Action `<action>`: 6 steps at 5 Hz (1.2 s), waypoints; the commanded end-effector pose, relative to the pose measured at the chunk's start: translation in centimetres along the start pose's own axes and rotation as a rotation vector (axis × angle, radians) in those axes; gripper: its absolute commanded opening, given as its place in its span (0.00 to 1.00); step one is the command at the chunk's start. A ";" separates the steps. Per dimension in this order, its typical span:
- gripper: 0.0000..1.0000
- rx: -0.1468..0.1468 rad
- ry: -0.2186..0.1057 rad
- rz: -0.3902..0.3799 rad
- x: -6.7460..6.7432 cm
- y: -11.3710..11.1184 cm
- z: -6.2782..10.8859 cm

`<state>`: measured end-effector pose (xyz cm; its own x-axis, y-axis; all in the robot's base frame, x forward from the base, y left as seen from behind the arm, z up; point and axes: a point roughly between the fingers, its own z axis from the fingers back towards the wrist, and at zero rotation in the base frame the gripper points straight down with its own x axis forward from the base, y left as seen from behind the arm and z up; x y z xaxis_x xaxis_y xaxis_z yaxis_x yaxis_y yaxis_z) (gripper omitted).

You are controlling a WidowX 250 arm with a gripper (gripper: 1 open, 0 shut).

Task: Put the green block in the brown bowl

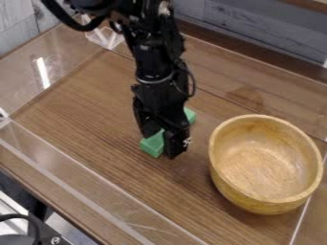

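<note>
The green block (156,145) lies on the wooden table, mostly hidden behind my gripper (163,140); only its lower left end and a sliver at the upper right show. My gripper points straight down, open, its black fingers (175,144) straddling the block down at table level. Whether the fingers touch the block I cannot tell. The brown bowl (265,163), large, wooden and hollow with nothing inside, stands to the right of the gripper, a short gap away.
A clear plastic wall (76,203) rims the table along the front and left. A transparent bracket (105,36) stands at the back left behind the arm. A grey surface (269,24) runs along the back.
</note>
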<state>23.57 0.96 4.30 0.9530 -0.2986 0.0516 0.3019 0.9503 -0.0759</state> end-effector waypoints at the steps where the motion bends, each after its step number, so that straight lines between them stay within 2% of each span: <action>1: 0.00 0.013 -0.033 0.004 0.4 0.5 0.3; 4: 0.00 0.020 -0.028 0.021 -0.1 1.3 1.9; 6: 0.00 0.024 -0.035 0.032 -0.3 2.0 2.8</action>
<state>22.75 2.83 5.10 0.9630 -0.2689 0.0164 0.2693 0.9589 -0.0893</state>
